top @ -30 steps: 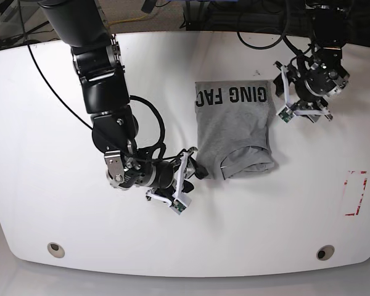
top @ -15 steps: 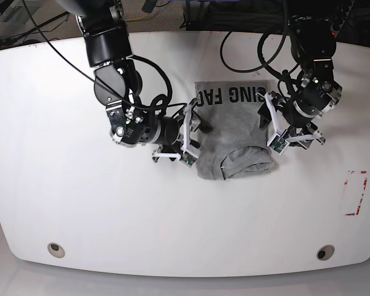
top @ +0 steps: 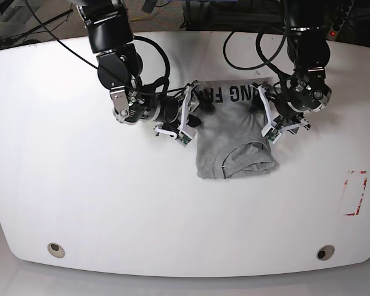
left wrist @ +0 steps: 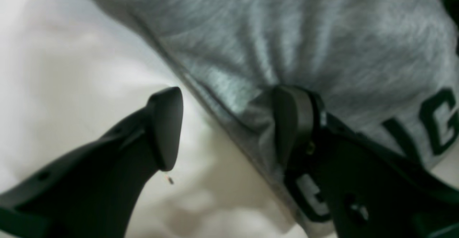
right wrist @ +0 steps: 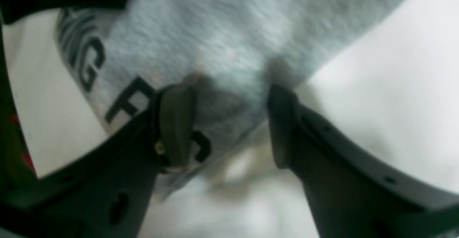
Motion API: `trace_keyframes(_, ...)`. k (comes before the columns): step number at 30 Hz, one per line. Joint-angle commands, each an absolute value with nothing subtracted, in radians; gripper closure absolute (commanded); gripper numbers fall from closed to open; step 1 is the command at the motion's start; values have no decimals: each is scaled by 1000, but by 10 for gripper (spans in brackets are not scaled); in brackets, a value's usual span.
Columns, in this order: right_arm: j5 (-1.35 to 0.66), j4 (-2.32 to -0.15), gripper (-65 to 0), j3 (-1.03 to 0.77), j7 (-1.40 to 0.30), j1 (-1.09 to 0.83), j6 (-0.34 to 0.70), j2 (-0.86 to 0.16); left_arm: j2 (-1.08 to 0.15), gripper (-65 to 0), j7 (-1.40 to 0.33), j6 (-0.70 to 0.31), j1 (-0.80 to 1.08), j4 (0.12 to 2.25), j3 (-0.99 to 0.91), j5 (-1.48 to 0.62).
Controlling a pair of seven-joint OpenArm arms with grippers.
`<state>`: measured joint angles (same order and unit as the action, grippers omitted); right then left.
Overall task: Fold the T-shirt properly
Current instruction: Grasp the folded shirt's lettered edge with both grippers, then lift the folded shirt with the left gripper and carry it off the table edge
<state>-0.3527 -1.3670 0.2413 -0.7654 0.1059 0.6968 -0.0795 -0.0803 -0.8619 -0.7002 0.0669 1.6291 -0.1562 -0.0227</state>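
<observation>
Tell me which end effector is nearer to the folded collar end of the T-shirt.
Neither clearly: both sit at the lettered end, away from the collar. The left end effector straddles one side edge of the T-shirt, the right end effector the opposite edge.

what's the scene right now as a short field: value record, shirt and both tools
shirt: grey T-shirt, partly folded, lettered edge at the far side
surface: white table
left tool: left tool open, straddling the shirt's side edge, one finger on the fabric, the other on the table
right tool: right tool open, straddling the opposite side edge near the lettering
held: nothing gripped yet
</observation>
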Motion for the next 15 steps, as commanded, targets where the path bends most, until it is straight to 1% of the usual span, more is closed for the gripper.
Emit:
trace_keyframes(1, -351, -1339, -306, 239, -745, 125, 698, -97, -105, -372, -862, -698, 56, 1638, -159, -10)
trace_keyframes(5, -361, -1351, -306, 239, -740, 122, 698, -131, -136, -372, -862, -698, 31, 1638, -159, -10)
trace_keyframes(10, -363, -1440, -306, 232, -748, 101, 698, -162, -165, -372, -865, -698, 1, 1643, -162, -15)
trace_keyframes(15, -363, -1593, -306, 229, -846, 90, 698, -163, -157, -372, -865, -698, -18, 1761, -162, -15)
